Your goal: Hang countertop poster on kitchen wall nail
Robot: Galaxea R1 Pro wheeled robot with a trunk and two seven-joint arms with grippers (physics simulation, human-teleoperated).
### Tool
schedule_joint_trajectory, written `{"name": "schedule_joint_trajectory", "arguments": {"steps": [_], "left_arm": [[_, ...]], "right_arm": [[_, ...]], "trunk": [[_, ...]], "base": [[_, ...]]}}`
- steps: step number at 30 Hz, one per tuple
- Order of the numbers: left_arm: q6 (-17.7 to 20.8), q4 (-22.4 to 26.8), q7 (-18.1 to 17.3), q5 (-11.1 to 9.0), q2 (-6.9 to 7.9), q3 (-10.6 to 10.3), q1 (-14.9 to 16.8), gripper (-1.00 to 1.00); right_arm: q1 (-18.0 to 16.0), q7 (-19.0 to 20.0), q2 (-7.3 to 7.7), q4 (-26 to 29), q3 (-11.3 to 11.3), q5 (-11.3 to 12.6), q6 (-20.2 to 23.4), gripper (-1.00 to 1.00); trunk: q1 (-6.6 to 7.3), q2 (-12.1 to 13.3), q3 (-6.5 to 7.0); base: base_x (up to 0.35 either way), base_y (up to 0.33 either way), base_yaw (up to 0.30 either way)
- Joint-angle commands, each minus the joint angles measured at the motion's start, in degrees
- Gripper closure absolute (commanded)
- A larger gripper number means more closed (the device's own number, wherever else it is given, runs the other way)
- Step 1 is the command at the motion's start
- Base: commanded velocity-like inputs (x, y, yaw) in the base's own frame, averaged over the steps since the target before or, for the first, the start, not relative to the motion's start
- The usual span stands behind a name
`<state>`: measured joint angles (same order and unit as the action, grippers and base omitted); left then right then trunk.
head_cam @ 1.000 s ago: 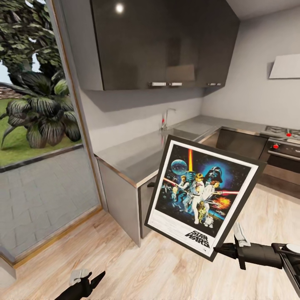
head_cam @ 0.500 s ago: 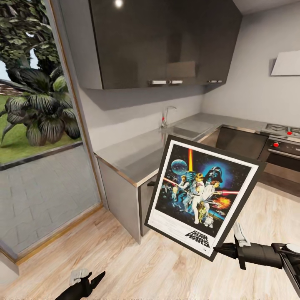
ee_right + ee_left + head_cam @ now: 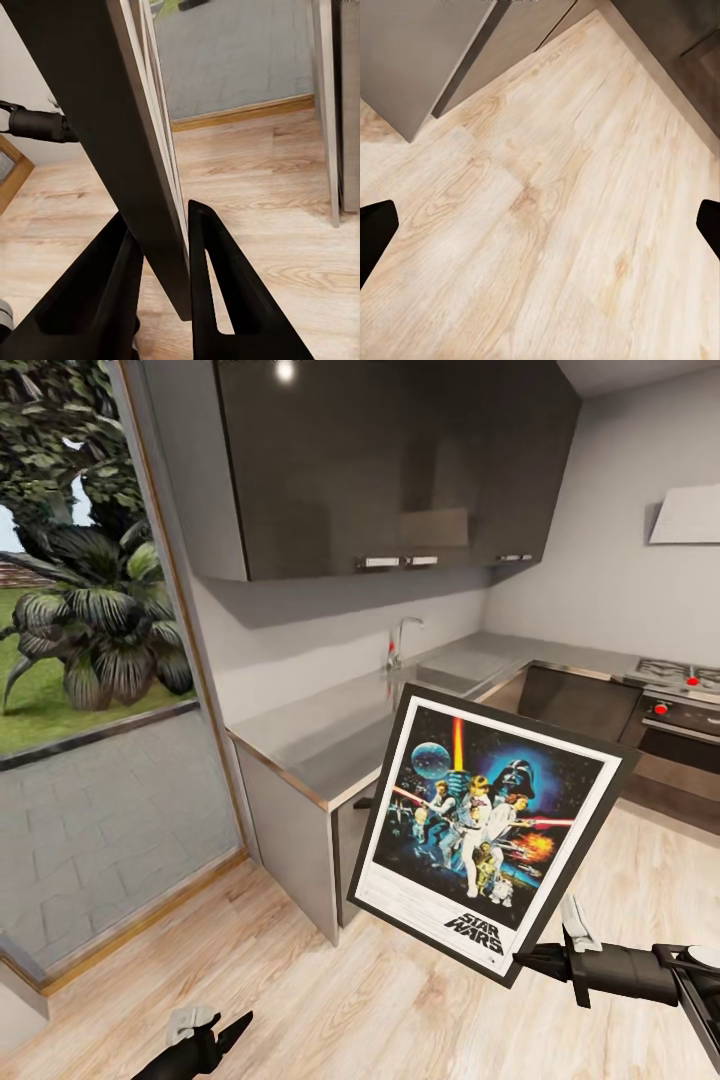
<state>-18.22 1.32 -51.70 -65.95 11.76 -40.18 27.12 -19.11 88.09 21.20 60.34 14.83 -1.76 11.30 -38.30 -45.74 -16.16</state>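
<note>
Carrying stage, by the look of it: facing the kitchen, steel counter [image 3: 330,735] lying bare beyond. Holding the poster [image 3: 490,825] aloft and tilted over the floor [image 3: 330,1000], right gripper [image 3: 545,960] clamping its lower corner. Hanging low with left gripper [image 3: 215,1035] spread apart, carrying nothing. Next, likely: searching pale wall for a nail.

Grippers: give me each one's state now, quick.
Left gripper: open, empty, above the wood floor.
Right gripper: shut on the poster, pinching its lower corner.
</note>
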Motion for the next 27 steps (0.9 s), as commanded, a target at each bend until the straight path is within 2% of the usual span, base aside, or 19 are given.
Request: {"name": "schedule_joint_trajectory", "arguments": {"steps": [1,27], "left_arm": [[-0.28,0.00,-0.07,-0.36,0.01,-0.50,0.03,-1.00],[-0.26,0.00,-0.07,-0.37,0.01,-0.51,0.03,-1.00]], "right_arm": [[-0.05,0.34,-0.02,0.04,0.08,-0.18,0.74,1.00],[-0.05,0.33,-0.02,0.04,0.03,-0.20,0.74,1.00]], "trunk": [[0.22,0.36,0.11],[5.93,10.79,4.78]], "base": [[0.000,0.000,0.000],[0.000,0.000,0.000]]}}
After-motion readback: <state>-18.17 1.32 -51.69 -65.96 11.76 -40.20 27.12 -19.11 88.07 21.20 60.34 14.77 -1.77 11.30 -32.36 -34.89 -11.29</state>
